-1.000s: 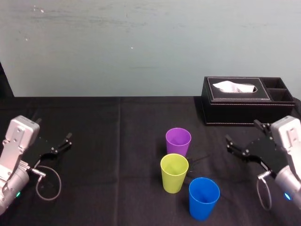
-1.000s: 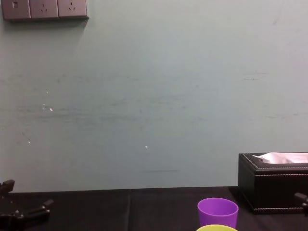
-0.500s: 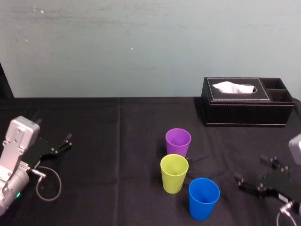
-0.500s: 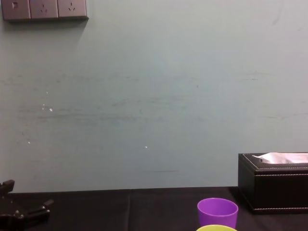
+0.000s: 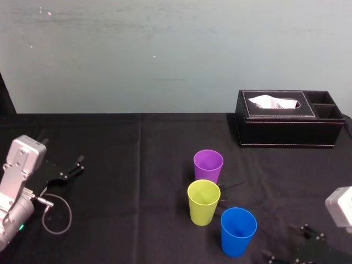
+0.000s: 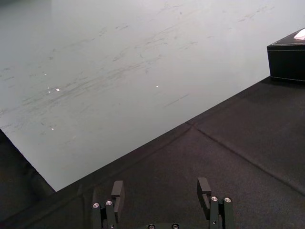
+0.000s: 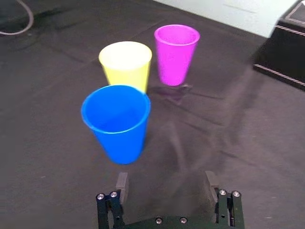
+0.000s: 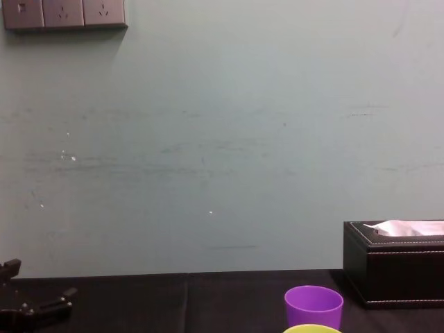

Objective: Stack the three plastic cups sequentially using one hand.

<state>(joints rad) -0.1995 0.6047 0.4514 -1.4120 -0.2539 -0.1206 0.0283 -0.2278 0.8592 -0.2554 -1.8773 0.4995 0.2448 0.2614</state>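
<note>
Three plastic cups stand upright and apart in a diagonal row mid-table: purple cup (image 5: pixel 208 165) farthest, yellow-green cup (image 5: pixel 203 202) in the middle, blue cup (image 5: pixel 238 231) nearest. My right gripper (image 5: pixel 287 242) is low at the table's near right, just right of the blue cup, open and empty. From its wrist, the blue cup (image 7: pixel 116 121) is closest ahead of the right gripper (image 7: pixel 167 183), with the yellow-green cup (image 7: pixel 126 64) and purple cup (image 7: pixel 176 53) behind. My left gripper (image 5: pixel 69 170) rests open at the far left.
A black tissue box (image 5: pixel 289 118) with white tissue stands at the back right, behind the cups. A grey cable loop (image 5: pixel 55 214) lies by the left arm. The black tablecloth (image 5: pixel 137 181) ends at a pale wall behind.
My right gripper has drawn back and down from beside the tissue box to the table's near right edge, staying open. The cups and left arm are unchanged.
</note>
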